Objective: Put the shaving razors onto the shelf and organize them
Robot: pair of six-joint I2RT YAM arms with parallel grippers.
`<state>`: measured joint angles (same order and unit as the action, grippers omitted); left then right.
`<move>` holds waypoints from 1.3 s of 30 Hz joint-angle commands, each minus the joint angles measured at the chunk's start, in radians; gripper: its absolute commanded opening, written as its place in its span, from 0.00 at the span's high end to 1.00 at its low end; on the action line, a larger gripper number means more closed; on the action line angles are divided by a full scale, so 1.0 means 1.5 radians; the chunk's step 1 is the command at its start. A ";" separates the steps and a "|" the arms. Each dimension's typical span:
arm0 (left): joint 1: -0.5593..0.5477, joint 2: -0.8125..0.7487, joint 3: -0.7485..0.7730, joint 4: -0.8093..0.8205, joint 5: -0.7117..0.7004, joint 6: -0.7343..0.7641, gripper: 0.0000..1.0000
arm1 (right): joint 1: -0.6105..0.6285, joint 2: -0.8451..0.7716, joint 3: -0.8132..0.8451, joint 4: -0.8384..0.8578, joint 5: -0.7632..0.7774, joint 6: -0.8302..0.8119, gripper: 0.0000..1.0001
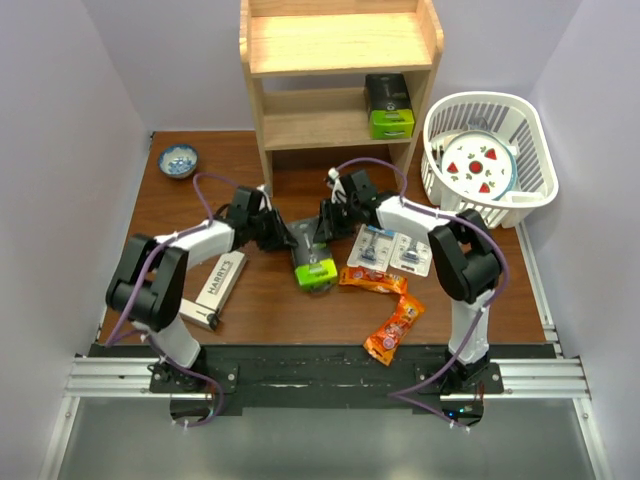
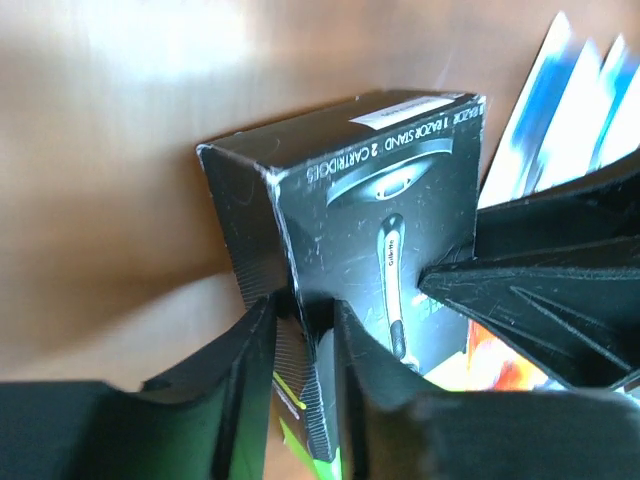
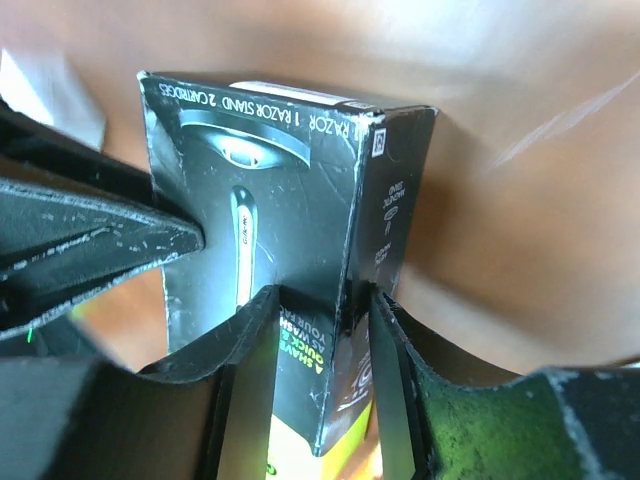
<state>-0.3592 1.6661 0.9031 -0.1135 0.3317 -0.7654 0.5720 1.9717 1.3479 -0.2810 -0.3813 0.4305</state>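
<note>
Black box; left tool at its side

The long box reads "HARRY'S"; the black box "1 RAZOR STAND".

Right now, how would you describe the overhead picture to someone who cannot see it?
Two robot arms meet mid-table, the left end effector and right end effector on either side of a black box with a lime-green end. Behind stands a wooden shelf holding a matching box; a HARRY'S box, two blister cards and orange snack packets lie around.
</note>
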 commanded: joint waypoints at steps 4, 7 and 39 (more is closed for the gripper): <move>0.002 0.029 0.095 0.054 -0.021 0.017 0.52 | -0.014 0.023 0.044 0.077 0.012 -0.018 0.43; 0.002 -0.050 0.016 0.053 0.012 0.033 0.44 | -0.015 -0.026 -0.008 0.081 0.018 0.002 0.29; -0.060 -0.063 -0.335 0.535 0.046 -0.130 0.53 | -0.003 -0.070 -0.161 0.168 -0.029 0.178 0.30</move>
<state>-0.4702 1.5272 0.3725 0.5983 0.4122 -0.9073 0.5648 1.8771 1.1107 -0.0650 -0.4137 0.6643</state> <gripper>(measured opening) 0.499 0.708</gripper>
